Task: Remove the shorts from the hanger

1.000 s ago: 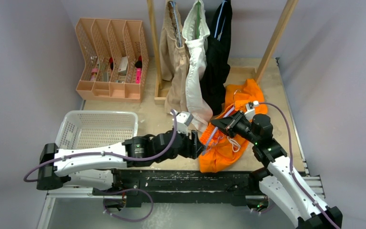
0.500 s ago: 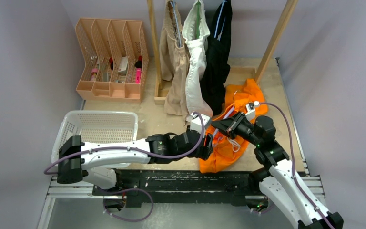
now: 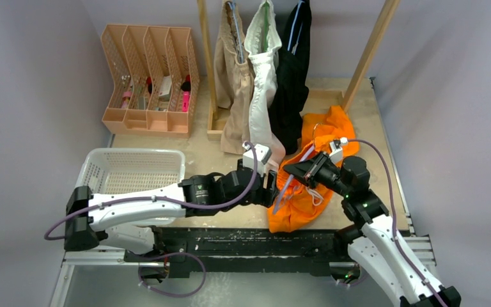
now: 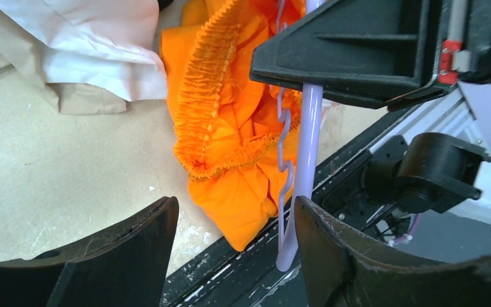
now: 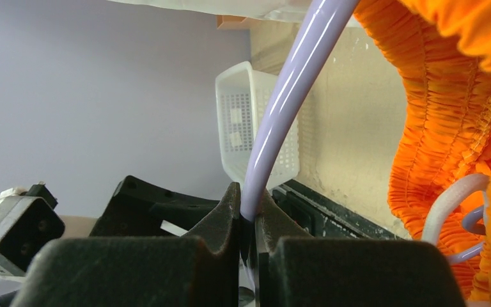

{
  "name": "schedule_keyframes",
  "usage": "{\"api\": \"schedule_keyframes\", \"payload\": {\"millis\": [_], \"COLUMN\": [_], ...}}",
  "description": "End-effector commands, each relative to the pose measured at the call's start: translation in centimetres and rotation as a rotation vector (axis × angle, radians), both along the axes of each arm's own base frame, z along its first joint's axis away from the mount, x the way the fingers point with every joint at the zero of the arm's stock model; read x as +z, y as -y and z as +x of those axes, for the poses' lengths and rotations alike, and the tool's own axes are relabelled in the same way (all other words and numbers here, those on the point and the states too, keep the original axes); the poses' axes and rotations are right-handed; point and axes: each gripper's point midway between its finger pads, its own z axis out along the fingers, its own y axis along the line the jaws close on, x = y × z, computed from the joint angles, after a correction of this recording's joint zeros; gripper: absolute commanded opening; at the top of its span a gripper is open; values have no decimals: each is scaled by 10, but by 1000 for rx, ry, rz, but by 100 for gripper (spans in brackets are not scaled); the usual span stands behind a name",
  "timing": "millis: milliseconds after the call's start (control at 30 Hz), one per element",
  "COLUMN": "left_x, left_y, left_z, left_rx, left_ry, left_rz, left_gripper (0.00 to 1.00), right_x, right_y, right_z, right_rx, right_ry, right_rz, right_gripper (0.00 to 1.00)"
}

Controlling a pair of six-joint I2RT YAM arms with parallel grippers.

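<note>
The orange shorts lie crumpled on the table at front right, still threaded on a lavender hanger. My right gripper is shut on the hanger's bar, with the orange waistband beside it. My left gripper is open at the shorts' left edge. Its jaws stand wide apart around the orange cloth and the hanger's end, touching neither. The beige shorts, white shorts and black shorts hang on the rack behind.
A white mesh basket sits at the front left, also seen in the right wrist view. A peach file organizer stands at back left. A wooden rack post rises at back right. The black front rail runs along the table's near edge.
My left arm reached right toward the orange shorts, then drew back slightly to the left. My right gripper kept its hold on the hanger and barely shifted.
</note>
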Motion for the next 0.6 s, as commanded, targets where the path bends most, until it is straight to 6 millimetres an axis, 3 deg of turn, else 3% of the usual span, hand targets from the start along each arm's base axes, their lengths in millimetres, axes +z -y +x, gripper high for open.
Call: {"api": "schedule_keyframes", "payload": {"millis": [0,133,233,400,567], "left_x": [0,0,-1,10,30], "left_y": [28,61,70,50,24], "left_z": [-6,-27,-30,-17,-11], "left_rx": [-113,-257,-275,-184,-117], "left_ry": [-12,-62,-83,-42,4], "left_rz": [-15,-108,-115,-115,-154], "left_gripper": [66,66,66,66,68], "right_x": [32,37,38,21,18], "right_y": [-4,-5,-5,-2,1], "right_z": [4,4,5,2,1], "right_rx": [28,33,29,17,-3], "right_ry": [121,136,135,71,71], "right_rz": [26,21,22,3,21], "right_gripper": [0,0,0,0,0]}}
